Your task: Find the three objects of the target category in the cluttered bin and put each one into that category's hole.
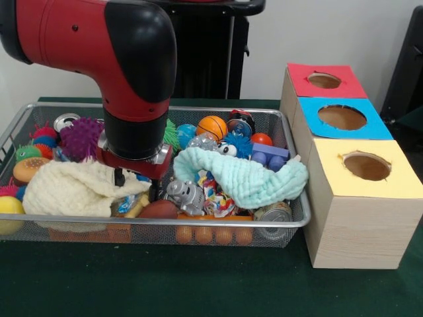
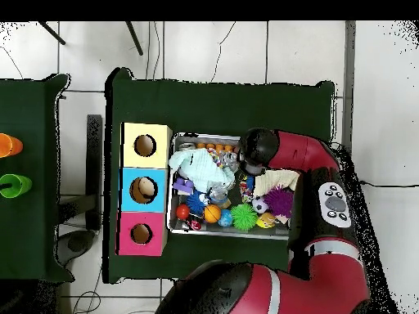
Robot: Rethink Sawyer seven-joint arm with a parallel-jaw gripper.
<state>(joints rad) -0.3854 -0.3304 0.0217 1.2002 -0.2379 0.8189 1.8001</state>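
The wire mesh bin [image 1: 218, 223] stands on the green table, packed with toys and two cloths. It also shows in the overhead view [image 2: 214, 232]. My gripper [image 1: 136, 186] is lowered into the bin's left half, at the edge of a cream cloth [image 1: 69, 188] and just above a brown football [image 1: 158, 209]. The wrist hides part of it, but its fingers show, wide open. In the overhead view the arm [image 2: 260, 149] covers it. Three wooden boxes with holes stand beside the bin: red [image 1: 324, 80], blue [image 1: 342, 117], yellow [image 1: 367, 166].
A mint cloth [image 1: 248, 179] lies over the bin's right half. Also in the bin are an orange basketball [image 1: 212, 127], a purple spiky ball [image 1: 80, 137], a grey robot toy [image 1: 185, 195], a tin can [image 1: 272, 212] and a yellow ball [image 1: 8, 208]. Cups [image 2: 8, 186] stand on another table.
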